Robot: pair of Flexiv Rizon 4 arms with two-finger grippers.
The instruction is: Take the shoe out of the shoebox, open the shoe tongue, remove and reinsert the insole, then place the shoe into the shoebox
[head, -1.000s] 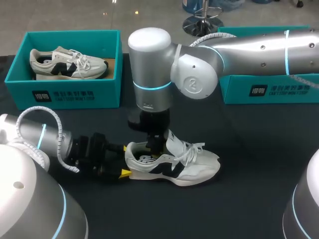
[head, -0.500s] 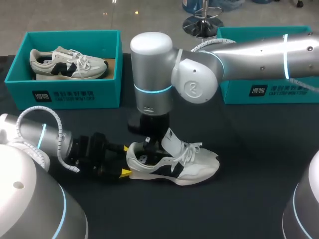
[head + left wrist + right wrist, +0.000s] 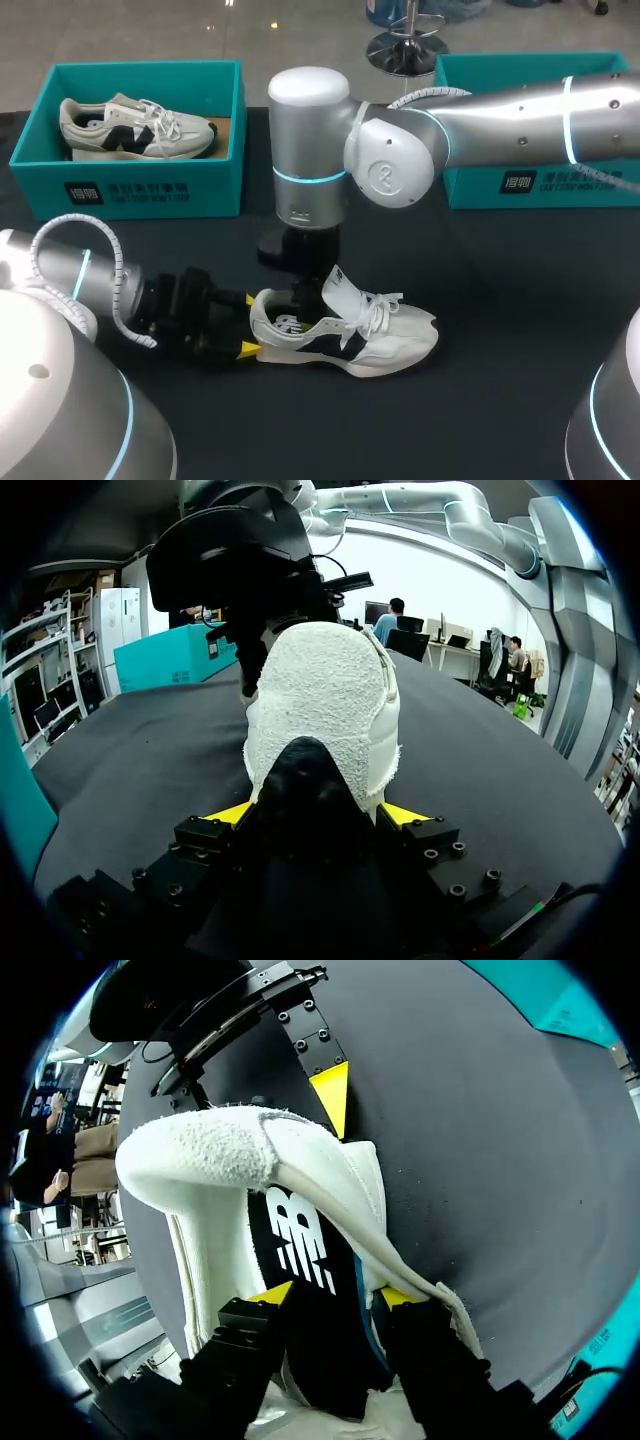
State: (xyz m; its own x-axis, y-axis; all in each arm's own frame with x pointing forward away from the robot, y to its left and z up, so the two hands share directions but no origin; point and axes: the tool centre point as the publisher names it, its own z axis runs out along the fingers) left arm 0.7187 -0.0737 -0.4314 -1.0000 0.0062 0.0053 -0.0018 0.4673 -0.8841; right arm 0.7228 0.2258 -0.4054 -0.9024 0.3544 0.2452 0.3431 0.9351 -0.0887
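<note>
Shoe (image 3: 345, 335) barely shifted; left hand (image 3: 250, 322) clamps heel, right hand (image 3: 335, 1295) inside grasps insole (image 3: 300, 1235).

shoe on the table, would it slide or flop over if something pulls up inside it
Probably light and soft: the shoe has a fabric upper and its tongue stands folded up. It is unlikely to slide or tip, since the left gripper clamps it from both sides at the back.

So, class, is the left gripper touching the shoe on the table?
Touching. The left wrist view shows the left gripper with both yellow tips pressed against the shoe at its heel, one each side.
</note>
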